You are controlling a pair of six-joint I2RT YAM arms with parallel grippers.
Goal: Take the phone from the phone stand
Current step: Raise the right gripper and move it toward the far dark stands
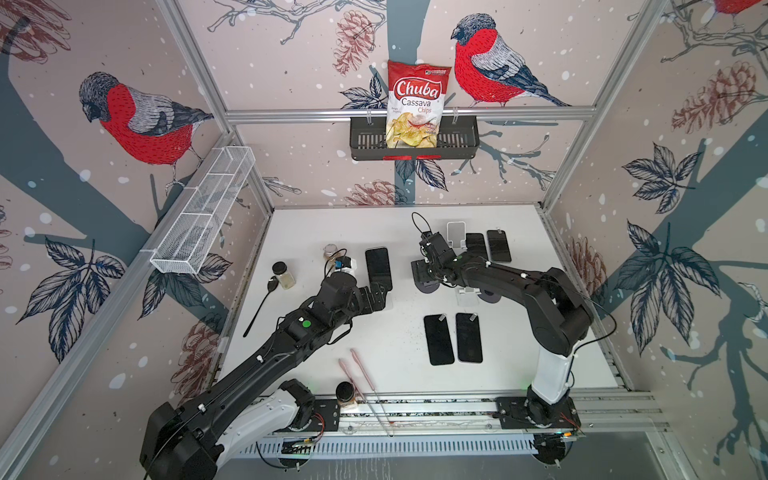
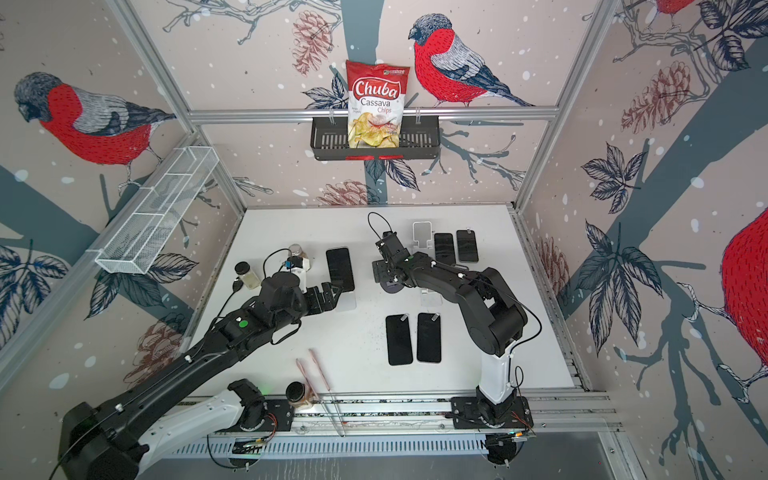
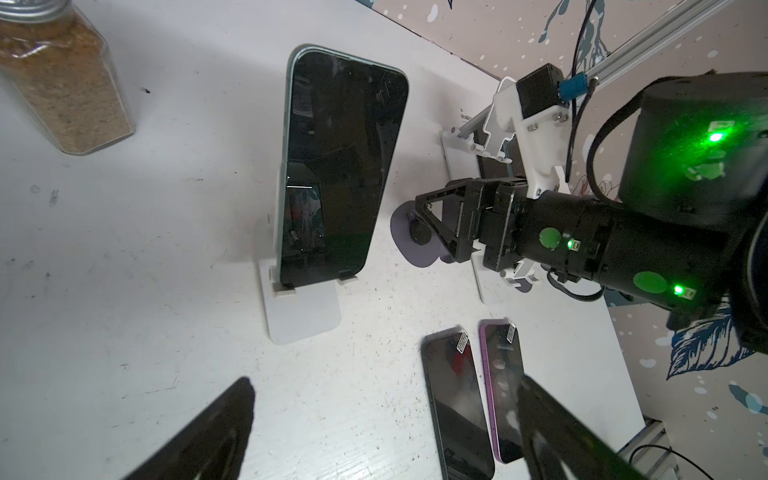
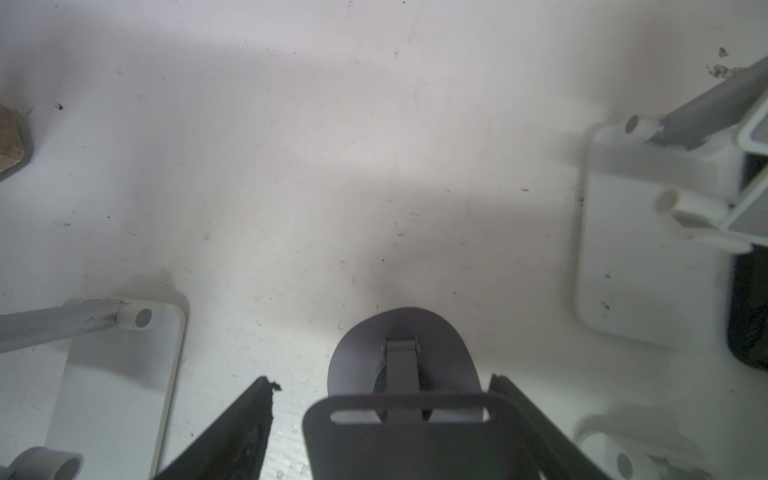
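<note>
**Left gripper [image 3: 384, 386] faces the phone on its stand**

The left gripper's black fingers [image 3: 208, 432] are spread wide and hold nothing. Just ahead of them, near but not touching, the black-screened phone with a pale green edge [image 3: 336, 166] stands upright on the white plastic phone stand [image 3: 303, 307]. Its lower edge sits in the stand's lip, on the scuffed white table [image 3: 124, 249]. Off to this gripper's right, a dark phone [image 3: 457, 407] and a purple-edged phone [image 3: 500, 374] lie flat, side by side. Further ahead and to the right, the right gripper [image 4: 380, 379] straddles the back plate of a dark grey metal stand [image 4: 399, 440] with an oval base. Its jaws are partly apart, with bare table showing between one finger and the plate.
</note>
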